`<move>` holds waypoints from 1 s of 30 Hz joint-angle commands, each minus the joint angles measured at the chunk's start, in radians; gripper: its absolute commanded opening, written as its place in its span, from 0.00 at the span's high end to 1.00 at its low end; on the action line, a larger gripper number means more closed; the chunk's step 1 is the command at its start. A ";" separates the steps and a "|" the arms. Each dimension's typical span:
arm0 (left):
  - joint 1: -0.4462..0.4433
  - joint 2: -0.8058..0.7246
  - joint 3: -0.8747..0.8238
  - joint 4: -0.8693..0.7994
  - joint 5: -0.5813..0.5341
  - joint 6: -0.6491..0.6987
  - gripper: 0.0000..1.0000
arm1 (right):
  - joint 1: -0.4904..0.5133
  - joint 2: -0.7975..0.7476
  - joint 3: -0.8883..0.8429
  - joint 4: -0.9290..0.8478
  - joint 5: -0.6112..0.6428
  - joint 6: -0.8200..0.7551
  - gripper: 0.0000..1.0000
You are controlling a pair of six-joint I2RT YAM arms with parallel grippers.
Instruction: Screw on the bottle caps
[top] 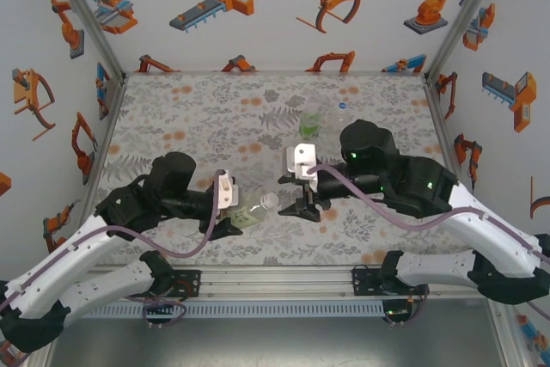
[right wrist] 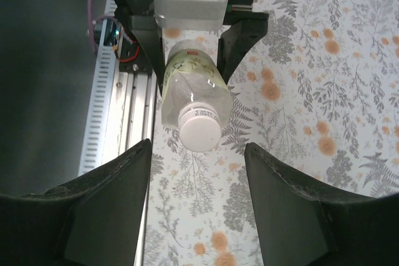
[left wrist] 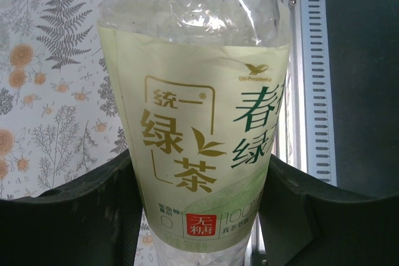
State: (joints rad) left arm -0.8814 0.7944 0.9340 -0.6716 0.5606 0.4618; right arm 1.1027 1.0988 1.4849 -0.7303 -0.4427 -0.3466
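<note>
Over the bench (top: 198,118), clamped sideways in the left tool (top: 234,212): yellow-green bottle (right wrist: 187,73), long axis and white cap (right wrist: 199,130) aimed into the right tool (right wrist: 198,154), spread and empty.

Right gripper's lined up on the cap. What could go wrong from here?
1. The cap sits ahead of the open right gripper; closing now could miss it or knock it askew.
2. The left gripper clamps the bottle on its soft-looking labelled wall; twisting the cap may spin or dent the bottle.
</note>
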 commanded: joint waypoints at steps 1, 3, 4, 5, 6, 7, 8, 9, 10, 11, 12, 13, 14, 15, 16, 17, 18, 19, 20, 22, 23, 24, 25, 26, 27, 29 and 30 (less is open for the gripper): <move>0.002 -0.026 0.008 0.016 0.035 -0.007 1.00 | 0.000 0.007 0.041 -0.021 -0.070 -0.114 0.44; 0.002 -0.035 0.008 0.014 0.036 -0.006 1.00 | 0.000 0.007 0.034 -0.007 -0.092 -0.118 0.45; 0.002 -0.039 0.008 0.011 0.038 -0.006 1.00 | -0.001 0.009 0.031 -0.002 -0.102 -0.118 0.45; 0.002 -0.041 0.010 0.008 0.039 -0.003 1.00 | 0.000 0.009 0.028 0.004 -0.111 -0.119 0.46; 0.002 -0.041 0.012 0.004 0.039 -0.003 1.00 | 0.000 0.009 0.026 0.008 -0.122 -0.118 0.46; 0.002 -0.043 0.014 0.000 0.038 -0.004 1.00 | 0.000 0.009 0.025 0.010 -0.134 -0.118 0.46; 0.002 -0.045 0.015 -0.004 0.039 -0.003 1.00 | 0.000 0.011 0.024 0.015 -0.145 -0.118 0.47; 0.002 -0.045 0.015 -0.006 0.039 -0.002 1.00 | 0.000 0.012 0.022 0.020 -0.157 -0.118 0.47; 0.002 -0.047 0.015 -0.007 0.041 -0.003 1.00 | 0.001 0.013 0.019 0.027 -0.168 -0.118 0.47; 0.002 -0.050 0.015 -0.007 0.041 -0.003 1.00 | 0.001 0.016 0.016 0.035 -0.176 -0.118 0.47; 0.002 -0.049 0.015 -0.008 0.041 -0.003 1.00 | 0.001 0.018 0.014 0.040 -0.177 -0.118 0.47; 0.002 -0.051 0.015 -0.007 0.041 -0.004 1.00 | 0.001 0.022 0.011 0.049 -0.173 -0.117 0.48; 0.002 -0.052 0.015 -0.007 0.042 -0.003 1.00 | 0.001 0.025 0.009 0.056 -0.169 -0.117 0.49; 0.002 -0.053 0.015 -0.007 0.042 -0.003 1.00 | 0.002 0.029 0.009 0.062 -0.164 -0.117 0.49; 0.001 -0.054 0.015 -0.008 0.041 -0.005 1.00 | 0.002 0.034 0.010 0.067 -0.158 -0.115 0.50; 0.002 -0.054 0.015 -0.007 0.041 -0.005 1.00 | 0.001 0.040 0.011 0.072 -0.153 -0.115 0.51; 0.002 -0.055 0.013 -0.007 0.040 -0.004 1.00 | 0.001 0.044 0.013 0.075 -0.151 -0.115 0.52; 0.002 -0.053 0.013 -0.007 0.040 -0.004 1.00 | 0.001 0.048 0.014 0.081 -0.151 -0.116 0.52; 0.002 -0.052 0.014 -0.009 0.038 -0.003 1.00 | 0.001 0.052 0.015 0.086 -0.150 -0.115 0.52; 0.002 -0.048 0.015 -0.008 0.038 -0.002 1.00 | 0.001 0.056 0.015 0.095 -0.142 -0.116 0.52; 0.002 -0.047 0.015 -0.008 0.038 -0.001 1.00 | 0.002 0.058 0.015 0.098 -0.140 -0.115 0.52; 0.002 -0.047 0.016 -0.010 0.039 -0.001 1.00 | 0.002 0.061 0.015 0.097 -0.137 -0.115 0.52; 0.002 -0.045 0.016 -0.010 0.039 0.000 1.00 | 0.001 0.064 0.015 0.096 -0.138 -0.115 0.53; 0.002 -0.046 0.017 -0.010 0.039 0.000 1.00 | 0.002 0.067 0.015 0.093 -0.141 -0.115 0.53; 0.002 -0.046 0.018 -0.011 0.039 0.000 1.00 | 0.002 0.069 0.015 0.091 -0.144 -0.115 0.53; 0.002 -0.045 0.018 -0.014 0.038 -0.001 1.00 | 0.001 0.074 0.014 0.084 -0.144 -0.115 0.54; 0.002 -0.047 0.017 -0.014 0.036 0.001 1.00 | 0.001 0.075 0.012 0.080 -0.140 -0.115 0.55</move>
State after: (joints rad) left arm -0.8814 0.7528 0.9340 -0.6739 0.5728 0.4618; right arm 1.1027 1.1717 1.4879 -0.6678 -0.5835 -0.4465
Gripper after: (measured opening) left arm 0.593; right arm 0.455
